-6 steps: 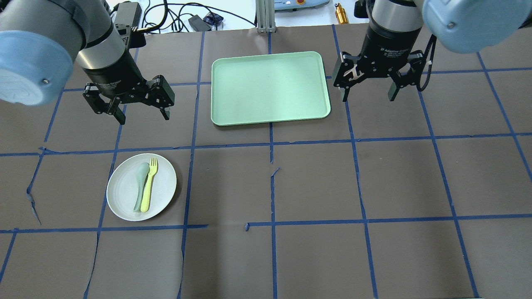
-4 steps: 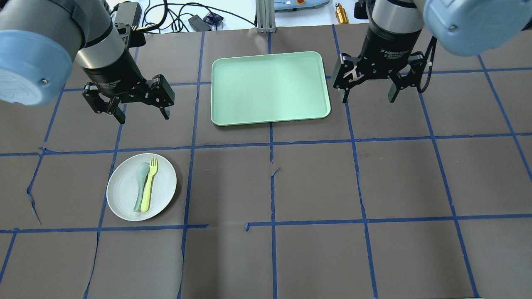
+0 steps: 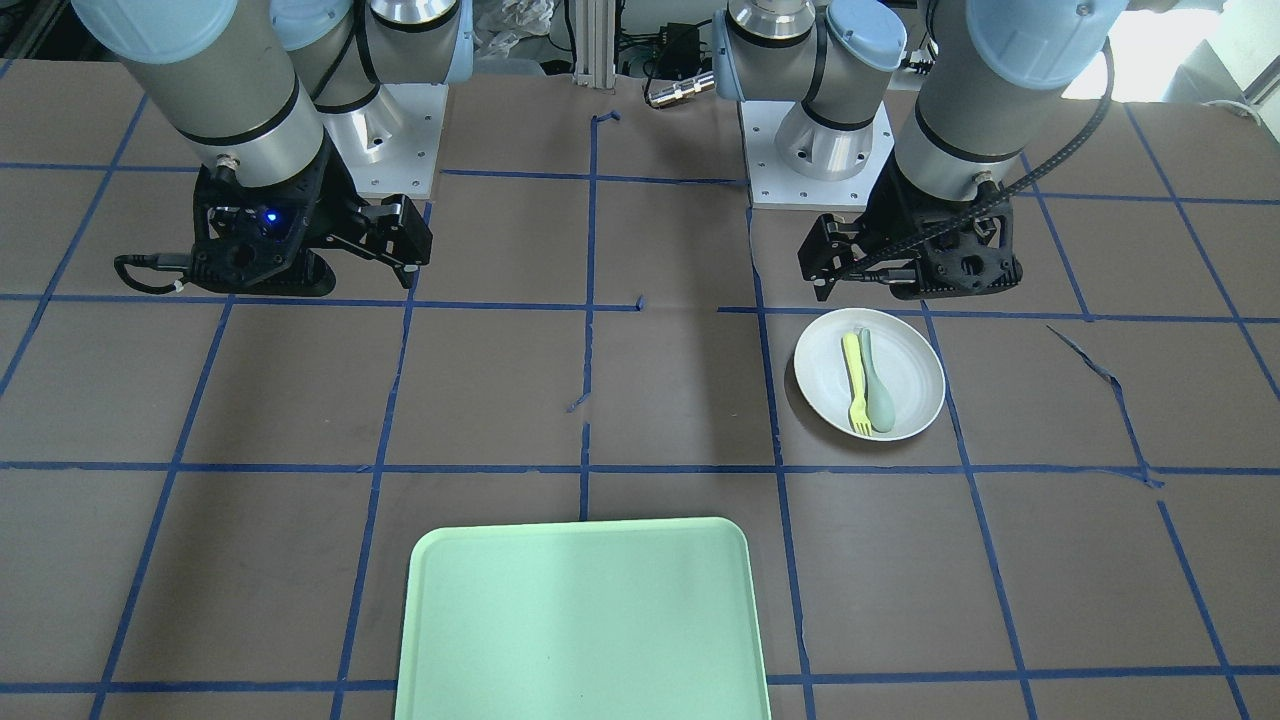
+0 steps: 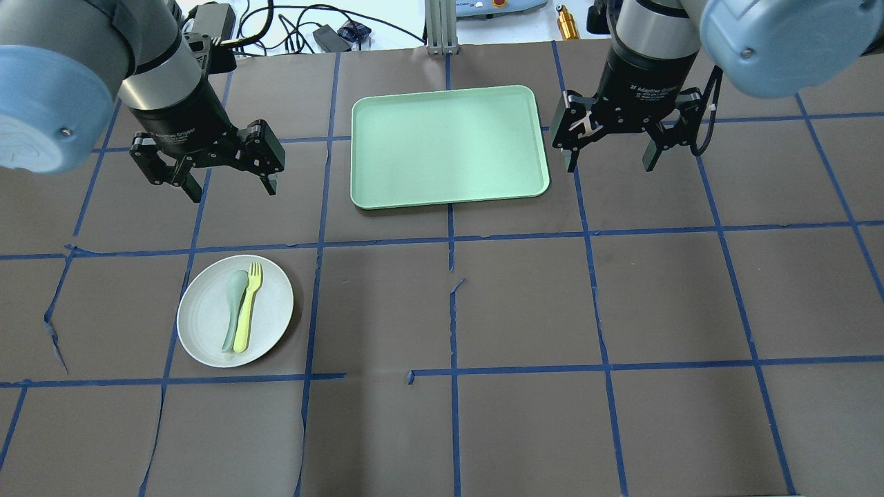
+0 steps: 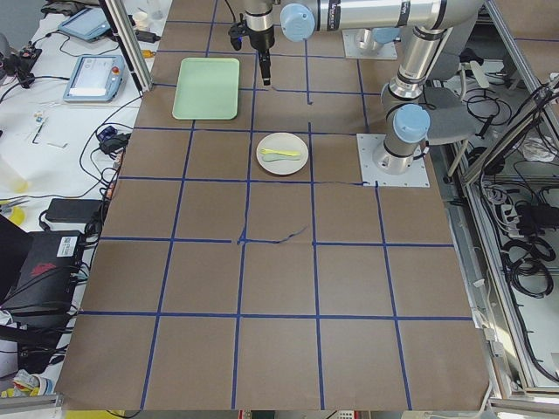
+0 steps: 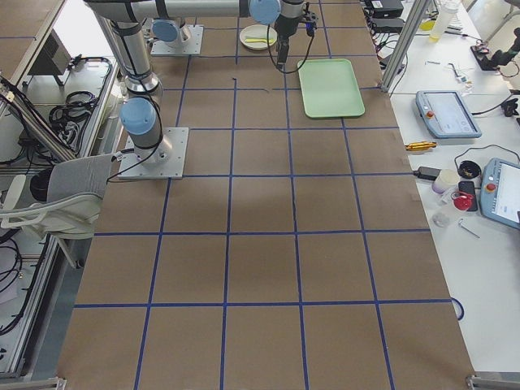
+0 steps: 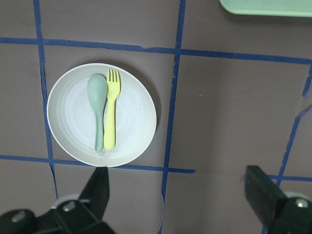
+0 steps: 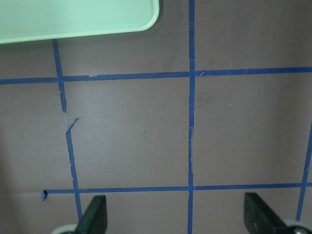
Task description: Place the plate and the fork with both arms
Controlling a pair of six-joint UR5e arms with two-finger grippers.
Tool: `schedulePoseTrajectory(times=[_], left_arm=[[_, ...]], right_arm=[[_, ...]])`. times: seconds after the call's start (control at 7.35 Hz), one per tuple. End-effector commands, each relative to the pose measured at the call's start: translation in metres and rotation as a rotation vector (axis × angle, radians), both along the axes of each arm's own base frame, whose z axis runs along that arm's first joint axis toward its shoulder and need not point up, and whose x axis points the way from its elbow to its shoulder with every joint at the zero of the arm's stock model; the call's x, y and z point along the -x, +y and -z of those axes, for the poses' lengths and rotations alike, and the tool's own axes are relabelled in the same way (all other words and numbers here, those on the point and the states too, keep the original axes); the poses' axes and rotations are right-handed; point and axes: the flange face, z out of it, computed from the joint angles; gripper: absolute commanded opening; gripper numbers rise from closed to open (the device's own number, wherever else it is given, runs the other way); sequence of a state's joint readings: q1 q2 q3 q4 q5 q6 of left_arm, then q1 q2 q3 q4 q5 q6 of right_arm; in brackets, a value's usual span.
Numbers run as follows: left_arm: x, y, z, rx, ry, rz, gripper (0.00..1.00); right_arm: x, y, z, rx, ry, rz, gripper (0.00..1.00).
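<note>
The round white plate [image 4: 207, 324] lies on the brown table at the near left, also in the front view [image 3: 905, 365] and the left wrist view [image 7: 73, 122]. The yellow-green fork [image 4: 246, 306] lies on it, tines away from me, also in the left wrist view [image 7: 111, 115] and the front view [image 3: 855, 383]. My left gripper [image 4: 230, 189] hangs open and empty above the table beyond the plate. My right gripper [image 4: 609, 162] hangs open and empty just right of the tray.
A pale grey-green spoon [image 4: 233, 308] lies on the plate beside the fork. A large mint-green tray [image 4: 447, 145] sits at the far centre, between the two grippers. Blue tape lines cross the brown table. Cables and devices lie beyond the far edge.
My left gripper has drifted slightly left and away from the plate. My right gripper has stayed in place. Plate, fork and spoon have not moved.
</note>
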State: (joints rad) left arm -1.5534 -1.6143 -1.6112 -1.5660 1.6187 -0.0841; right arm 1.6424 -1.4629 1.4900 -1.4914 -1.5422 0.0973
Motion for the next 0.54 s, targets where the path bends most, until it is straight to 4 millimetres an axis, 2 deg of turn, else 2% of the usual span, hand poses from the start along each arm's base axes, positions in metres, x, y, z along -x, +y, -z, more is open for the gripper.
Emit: schedulePoseTrajectory(times=[0.0,0.41], left_arm=[[-0.0026,-0.0051,0.005,0.014,-0.005,-0.003,1.0],[-0.0018,-0.01,0.0149,-0.004,-0.003,-0.003,1.0]], right_arm=[[-0.0003,-0.0021,0.0023,0.006,0.0,-0.006,1.0],[0.0003,-0.0048,0.0021,0.022,-0.001,-0.006,1.0]])
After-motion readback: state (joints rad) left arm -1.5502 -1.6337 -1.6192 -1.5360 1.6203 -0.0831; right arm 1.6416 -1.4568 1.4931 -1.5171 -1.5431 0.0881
